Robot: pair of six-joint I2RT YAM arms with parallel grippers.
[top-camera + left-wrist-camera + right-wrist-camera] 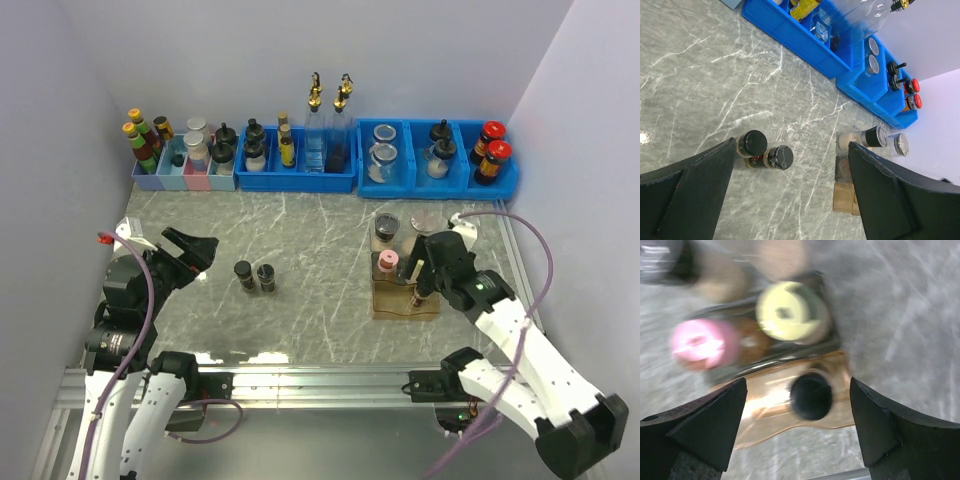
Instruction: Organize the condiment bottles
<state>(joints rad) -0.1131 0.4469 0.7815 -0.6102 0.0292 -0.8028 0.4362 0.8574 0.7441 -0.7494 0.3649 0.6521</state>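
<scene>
Two black-lidded condiment bottles (243, 272) (266, 276) stand side by side mid-table, also seen in the left wrist view (752, 144) (779, 157). My left gripper (195, 250) (792, 144) hovers open to their left, holding nothing. On the right is a clear amber rack (400, 305) (765, 405) with a pink-lidded jar (388, 262) (702, 344) and a pale-yellow-lidded jar (787, 315) on it. A black-lidded jar (811, 396) stands on the rack's front step. My right gripper (425, 272) (798, 385) is open above it, jaws apart from the jar. Two more jars (385, 228) (424, 222) stand on the rack's back step.
Blue bins (300, 178) (440, 180) line the back wall with tall gold-spouted bottles (328, 110) and red-capped sauce bottles (492, 150). Smaller pastel bins (185, 178) sit at the back left. Walls close in on both sides. The right wrist view is blurred.
</scene>
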